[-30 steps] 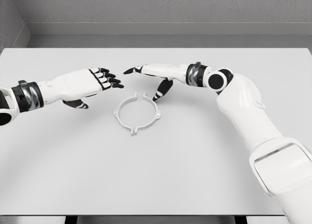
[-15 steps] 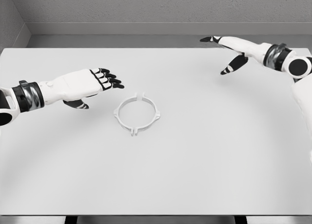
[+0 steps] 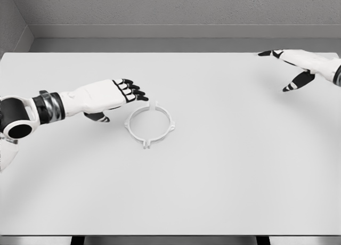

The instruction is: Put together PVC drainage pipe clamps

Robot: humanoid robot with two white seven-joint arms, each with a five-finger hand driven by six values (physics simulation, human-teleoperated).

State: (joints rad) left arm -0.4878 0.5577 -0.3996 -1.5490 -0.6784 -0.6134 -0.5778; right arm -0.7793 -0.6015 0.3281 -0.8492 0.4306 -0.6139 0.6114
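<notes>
A white ring-shaped pipe clamp [image 3: 149, 123] lies flat on the white table [image 3: 213, 165], left of the middle, split by a small gap at its top, with small tabs around it. My left hand [image 3: 126, 95] hovers just left of and above the ring, palm down, fingers stretched out and holding nothing; its dark fingertips [image 3: 139, 95] reach close to the ring's upper left rim. My right hand [image 3: 287, 64] is far off at the right edge of the head view, fingers spread, nothing in it.
The table's far edge lies a little short of a grey wall [image 3: 170, 10] at the back. The table's front edge runs along the bottom of the view.
My right hand has swung from the ring away to the far right edge. My left hand has moved a little right and down, closer to the ring. The ring has not moved.
</notes>
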